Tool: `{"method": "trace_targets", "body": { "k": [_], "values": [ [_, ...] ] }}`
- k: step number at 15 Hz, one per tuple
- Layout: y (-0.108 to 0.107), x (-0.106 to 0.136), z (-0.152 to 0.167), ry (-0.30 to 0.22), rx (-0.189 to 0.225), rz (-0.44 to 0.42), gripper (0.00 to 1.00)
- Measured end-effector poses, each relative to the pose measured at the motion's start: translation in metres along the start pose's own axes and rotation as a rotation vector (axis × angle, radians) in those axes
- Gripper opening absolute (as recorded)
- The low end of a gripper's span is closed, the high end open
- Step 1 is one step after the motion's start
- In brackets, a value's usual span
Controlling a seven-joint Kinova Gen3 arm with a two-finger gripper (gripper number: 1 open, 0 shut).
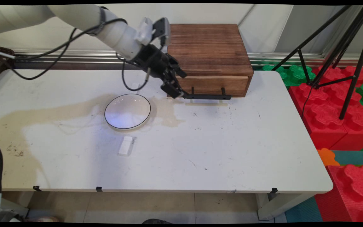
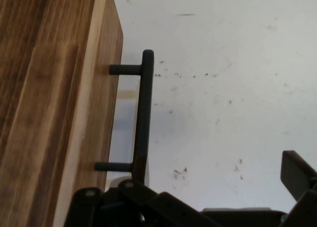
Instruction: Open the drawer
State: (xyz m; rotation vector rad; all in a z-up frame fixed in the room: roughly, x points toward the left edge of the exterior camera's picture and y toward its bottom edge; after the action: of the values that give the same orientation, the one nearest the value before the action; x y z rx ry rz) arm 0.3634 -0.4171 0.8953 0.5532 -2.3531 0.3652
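Note:
A dark wooden box stands at the back of the white table. Its lighter drawer front carries a black bar handle. My gripper is at the left end of that handle, well above the table and open. In the hand view the handle runs up beside the wooden front, and its near end meets the linkage of one finger. The other finger stands far off to the right, over bare table. The drawer looks shut.
A white plate with a dark rim lies left of the gripper, with a small white block in front of it. My arm's brownish shadow spreads across the left of the table. A black tripod and red and green foam blocks stand beyond the right edge.

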Motion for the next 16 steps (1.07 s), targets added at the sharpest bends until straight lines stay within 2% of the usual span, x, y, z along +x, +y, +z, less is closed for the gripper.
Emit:
{"method": "trace_targets", "body": {
  "k": [8, 16],
  "values": [
    [-0.005, 0.026, 0.058, -0.070, 0.004, 0.056, 1.00],
    [-0.015, 0.036, 0.087, -0.112, 0.010, 0.074, 1.00]
  ]
}}
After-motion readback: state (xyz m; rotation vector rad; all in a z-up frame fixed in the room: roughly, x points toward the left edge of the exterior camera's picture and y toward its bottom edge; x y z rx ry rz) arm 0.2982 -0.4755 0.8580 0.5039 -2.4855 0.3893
